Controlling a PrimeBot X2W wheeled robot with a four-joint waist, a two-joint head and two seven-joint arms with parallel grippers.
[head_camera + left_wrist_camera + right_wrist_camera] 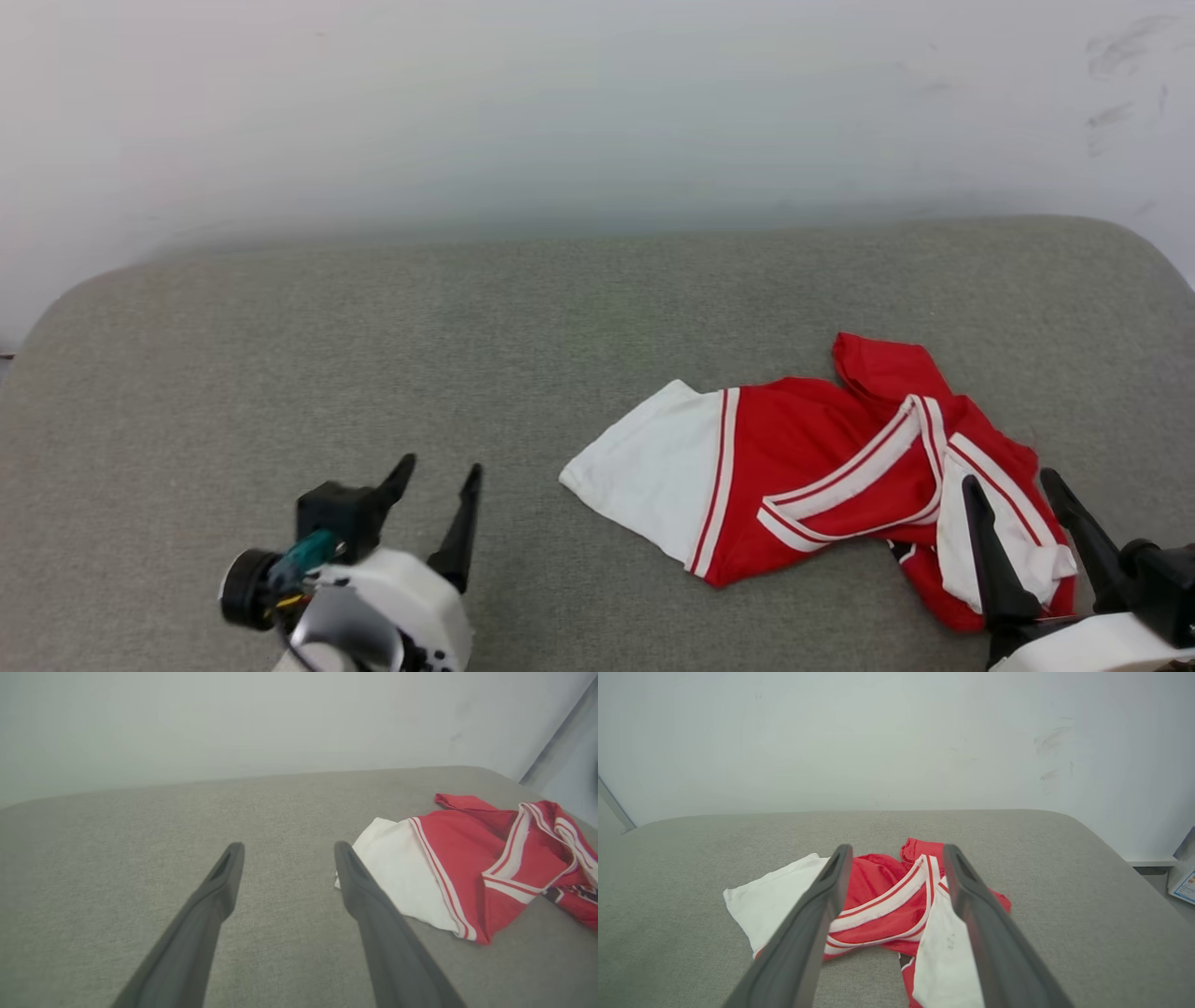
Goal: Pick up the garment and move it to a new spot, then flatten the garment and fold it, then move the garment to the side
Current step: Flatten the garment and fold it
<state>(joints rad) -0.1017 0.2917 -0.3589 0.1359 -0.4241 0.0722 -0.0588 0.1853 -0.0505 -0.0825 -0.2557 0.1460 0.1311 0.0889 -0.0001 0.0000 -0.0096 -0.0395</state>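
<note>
Red jersey T-shirt (822, 467) crumpled in overlapping layers; jaws of right gripper (1010, 476) and left gripper (442, 462) spread wide, empty. Risks pinching 2 layers, lifting bunched.

Head view looks down over the grey cushion (373, 327) from its near edge. Both wrist views sit low, facing the far wall (560, 112). All three share the garment (822, 457), closest in the right wrist view.
</note>
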